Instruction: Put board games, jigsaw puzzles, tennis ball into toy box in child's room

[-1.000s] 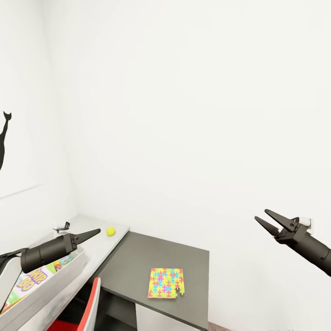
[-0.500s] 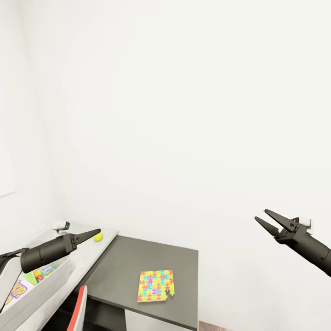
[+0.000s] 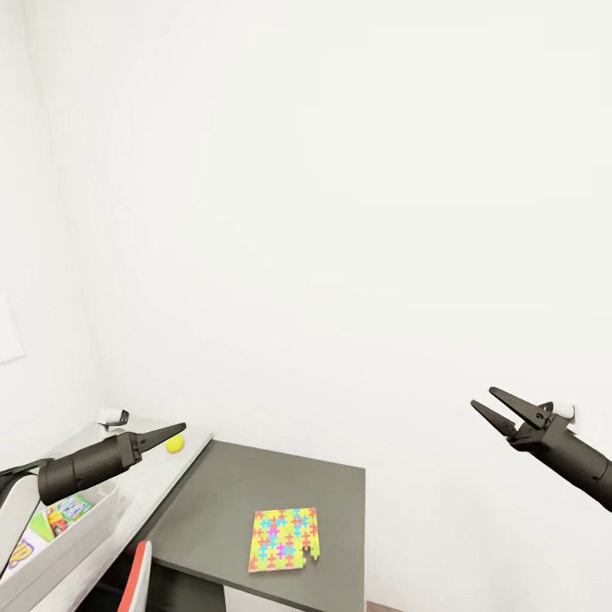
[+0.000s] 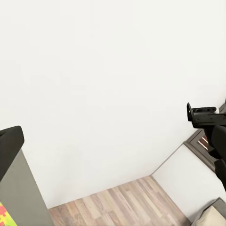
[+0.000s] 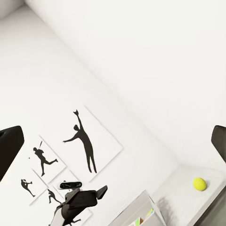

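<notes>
A jigsaw puzzle (image 3: 285,539) lies flat on a dark grey desk top (image 3: 280,480), near its front edge. The tennis ball (image 3: 174,443) (image 5: 199,183) rests on the white table (image 3: 149,476) beside it. At the lower left stands the light grey toy box (image 3: 81,534) (image 5: 137,212) with colourful board games (image 3: 61,512) inside. My left gripper (image 3: 174,429) (image 5: 96,192) hovers over the table, just short of the ball, seen edge-on; its fingers stand apart in the left wrist view. My right gripper (image 3: 483,399) hangs open in the air far right of the desk, empty.
A red chair back (image 3: 134,571) sits under the table's front edge. White walls close the corner behind the desk. Black athlete silhouette pictures (image 5: 84,141) hang on the left wall. Wood plank floor (image 4: 117,205) lies to the right of the desk.
The whole head view has swung right: table, ball, puzzle and toy box slid left in the picture and the silhouette picture left it. Both arms keep their place in the picture.
</notes>
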You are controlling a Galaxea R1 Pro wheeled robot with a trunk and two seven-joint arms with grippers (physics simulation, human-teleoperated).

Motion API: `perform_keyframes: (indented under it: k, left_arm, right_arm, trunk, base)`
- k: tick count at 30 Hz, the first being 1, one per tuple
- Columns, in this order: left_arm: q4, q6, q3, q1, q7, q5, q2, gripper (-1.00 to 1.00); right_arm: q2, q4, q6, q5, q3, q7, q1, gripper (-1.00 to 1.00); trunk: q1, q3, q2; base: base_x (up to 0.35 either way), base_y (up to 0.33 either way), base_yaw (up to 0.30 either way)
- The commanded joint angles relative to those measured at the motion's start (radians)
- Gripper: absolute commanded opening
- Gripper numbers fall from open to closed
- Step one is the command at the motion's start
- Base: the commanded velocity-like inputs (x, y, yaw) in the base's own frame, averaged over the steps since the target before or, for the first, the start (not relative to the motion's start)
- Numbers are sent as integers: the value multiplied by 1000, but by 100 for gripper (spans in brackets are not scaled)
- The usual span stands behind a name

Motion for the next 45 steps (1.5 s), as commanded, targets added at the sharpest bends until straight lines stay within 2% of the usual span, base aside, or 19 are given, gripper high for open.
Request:
perform_keyframes:
  k: [1,12,19,31,37,45]
  left_arm:
    - [0,5,1,0,-2,1,0,100]
    - [0,5,3,0,-3,1,0,100]
    - [0,5,4,0,-5,1,2,100]
    - [0,5,5,0,-6,1,2,100]
    - [1,6,35,1,-6,1,2,100]
    - [1,6,46,1,-8,1,2,100]
  right_arm:
    - [0,0,4,2,-1,4,-1,100]
    - [0,0,6,1,-2,4,-1,100]
    - [0,0,7,0,-2,4,-1,100]
    - [0,0,7,0,-2,4,-1,100]
    - [0,0,7,0,-1,4,-1,100]
    - [0,0,7,0,-1,4,0,100]
  trunk:
    - [0,0,-1]
    - [0,-3,-1]
    - [0,-13,-1]
    - [0,-33,-1]
    - [0,-42,-1]
    - [0,-55,-1]
  base:
    - [12,-5,-1]
    - [-15,-37,0]
    - [-86,-155,0]
    - [-9,-10,0]
    - [0,162,0]
    - [0,40,-30]
